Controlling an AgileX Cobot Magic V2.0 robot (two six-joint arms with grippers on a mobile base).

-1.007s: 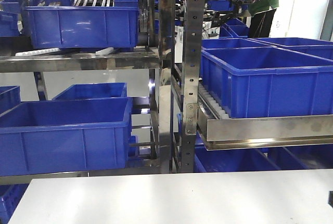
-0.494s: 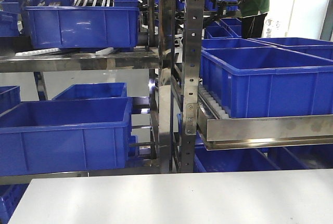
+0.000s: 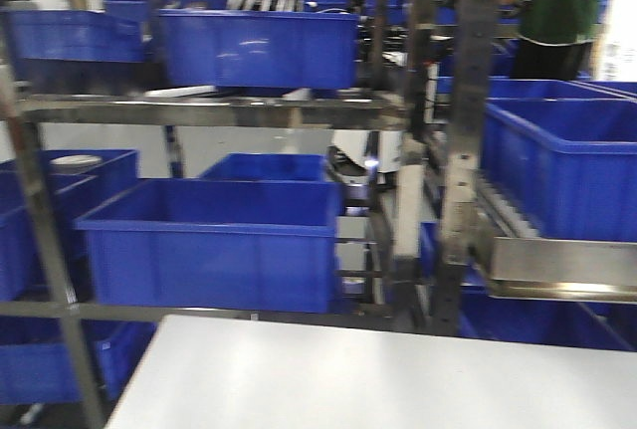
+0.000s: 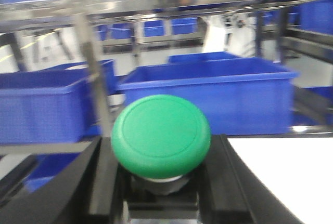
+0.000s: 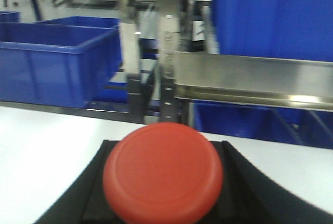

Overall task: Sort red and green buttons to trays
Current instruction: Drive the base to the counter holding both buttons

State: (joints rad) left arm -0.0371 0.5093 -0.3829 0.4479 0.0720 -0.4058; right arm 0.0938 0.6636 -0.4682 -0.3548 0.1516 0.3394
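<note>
In the left wrist view the green button (image 4: 161, 135) fills the space between my left gripper's black fingers (image 4: 101, 182); the gripper (image 4: 161, 193) is shut on its dark base, cap facing the camera. In the right wrist view the red button (image 5: 163, 172) sits the same way between my right gripper's black fingers (image 5: 239, 193); the gripper (image 5: 163, 203) is shut on it, above the white table (image 5: 47, 146). Neither gripper shows in the front view. The green and red trays are out of view.
Steel shelving (image 3: 458, 140) with deep blue crates (image 3: 214, 240) stands right behind the white table's far edge (image 3: 378, 324). A metal roller shelf (image 3: 557, 265) juts out at right. A person in green (image 3: 557, 11) stands far back.
The front view has swung: the shelving and crates have shifted to the right in the frame, with motion blur. No gripper shows in it now.
</note>
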